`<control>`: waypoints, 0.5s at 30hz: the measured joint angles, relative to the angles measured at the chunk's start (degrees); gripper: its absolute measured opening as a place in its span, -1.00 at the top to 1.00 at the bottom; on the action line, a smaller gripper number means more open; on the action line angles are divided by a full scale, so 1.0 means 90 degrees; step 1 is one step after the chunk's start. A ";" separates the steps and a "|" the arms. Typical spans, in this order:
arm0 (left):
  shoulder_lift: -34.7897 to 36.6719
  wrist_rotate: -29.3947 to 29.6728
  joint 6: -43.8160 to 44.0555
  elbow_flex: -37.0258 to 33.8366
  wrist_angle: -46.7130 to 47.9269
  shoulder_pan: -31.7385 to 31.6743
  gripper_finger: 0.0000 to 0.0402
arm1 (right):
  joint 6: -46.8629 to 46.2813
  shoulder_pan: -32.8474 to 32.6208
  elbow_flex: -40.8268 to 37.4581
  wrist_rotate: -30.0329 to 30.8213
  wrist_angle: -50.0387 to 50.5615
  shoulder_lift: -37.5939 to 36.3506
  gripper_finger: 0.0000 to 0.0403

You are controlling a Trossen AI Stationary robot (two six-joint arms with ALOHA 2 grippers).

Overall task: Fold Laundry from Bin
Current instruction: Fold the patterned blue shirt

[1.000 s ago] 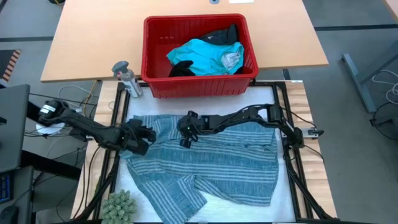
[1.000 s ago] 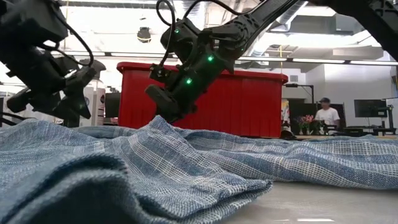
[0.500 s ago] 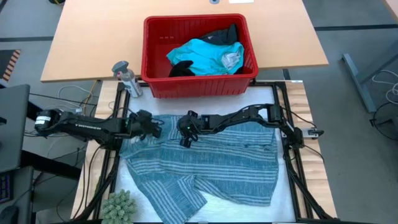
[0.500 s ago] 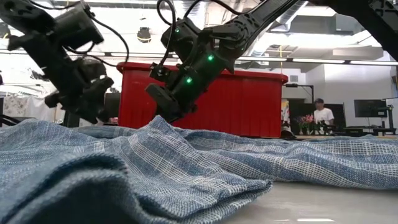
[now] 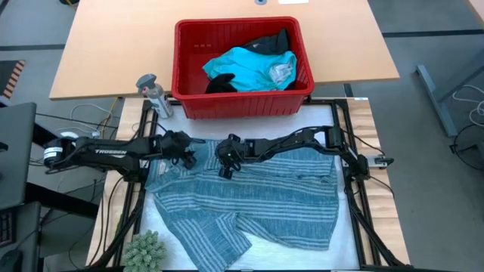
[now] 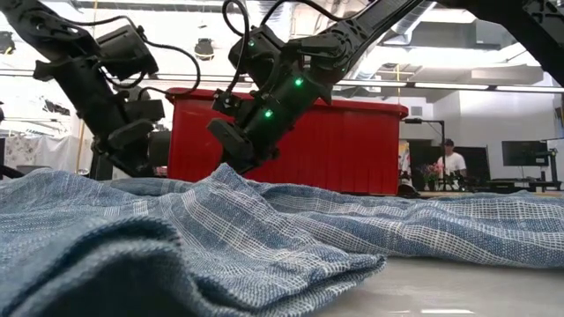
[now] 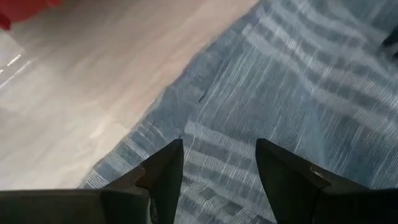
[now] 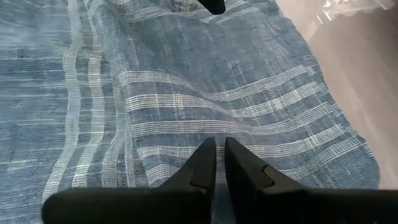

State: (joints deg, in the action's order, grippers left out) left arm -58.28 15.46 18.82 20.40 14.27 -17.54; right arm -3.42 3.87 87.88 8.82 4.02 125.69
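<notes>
The blue-grey striped garment [image 5: 249, 196] lies spread and rumpled on the table in front of the red bin [image 5: 181, 83]. A turquoise garment [image 5: 246, 64] and black ones [image 5: 272, 41] lie inside the bin. My right gripper [image 5: 224, 171] is shut just above the striped garment near the middle of its far edge. My left gripper [image 7: 217, 163] is open and hovers just above the garment's far left edge [image 7: 168, 106], with cloth showing between its fingers but untouched. My right gripper holds nothing between its two fingers, near the middle of the far edge. The fingers [image 8: 205, 163] slant down at the garment from the table's right. The cloth lies on the table.
A grey bottle [image 5: 153, 94] stands left of the bin. A green tufted ornament [image 5: 145, 249] sits at the near left corner. Dark frame rails [image 5: 355, 204] run along both sides of the work surface. A person [image 6: 451, 161] sits far off in the room behind.
My left gripper has swung toward the far edge and to the right, from over the garment's left part to its far left edge, closer to my right gripper, turning as it went. The garment has not visibly moved.
</notes>
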 joint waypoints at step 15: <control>-0.0475 -0.0377 -0.0959 0.0000 0.0122 -0.0500 0.11 | -0.0002 0.0003 0.0000 -0.0005 0.0005 -0.0002 0.70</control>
State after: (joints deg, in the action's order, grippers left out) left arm -62.56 12.06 10.18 20.40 15.37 -22.04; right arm -3.44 3.90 87.88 8.78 4.07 125.67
